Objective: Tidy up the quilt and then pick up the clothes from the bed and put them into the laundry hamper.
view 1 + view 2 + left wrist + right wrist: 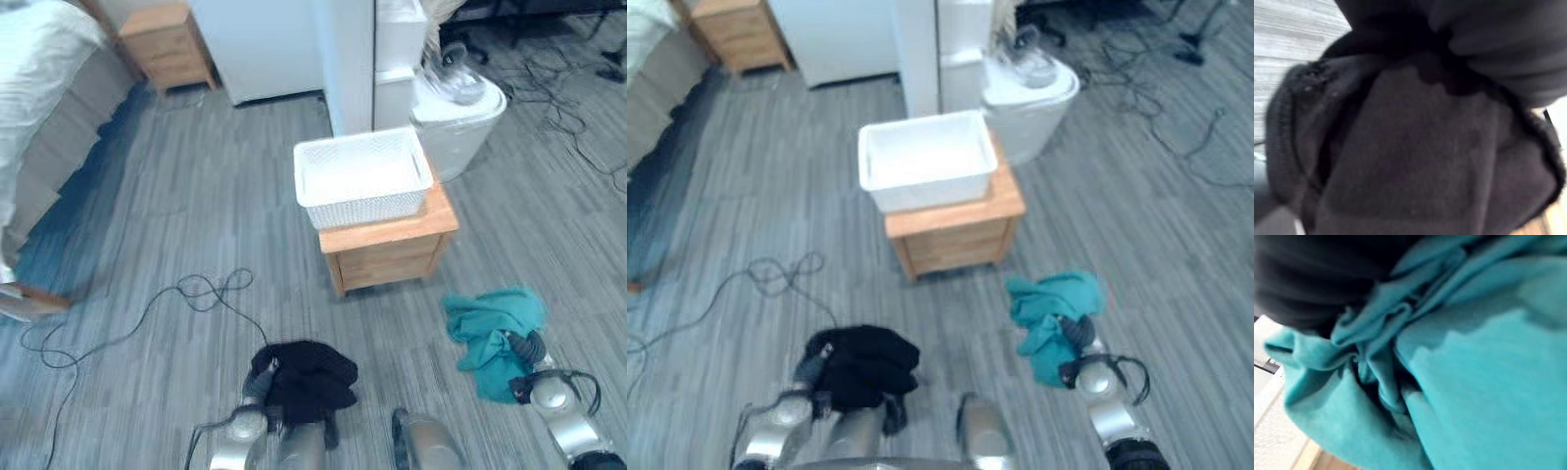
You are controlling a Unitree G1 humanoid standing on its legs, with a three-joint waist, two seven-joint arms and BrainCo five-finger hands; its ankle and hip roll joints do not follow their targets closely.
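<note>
I see my left hand (263, 380) gripping the black garment (310, 380) and my right hand (524, 346) gripping the teal garment (490, 328), both short of the white hamper (362, 177).

We see two silver-grey arms rising from the lower edge of the eye views; the left arm (238, 433) is smooth, rounded metal with a bright sheen, ending in a bulbous silver joint; the right arm (566, 419) shows the same polished casing with a round silver joint. On the left robot hand (259, 382) we make out a dark ribbed cover over the wrist; the right robot hand (527, 345) wears the same dark, ribbed sleeve above its joint.
</note>
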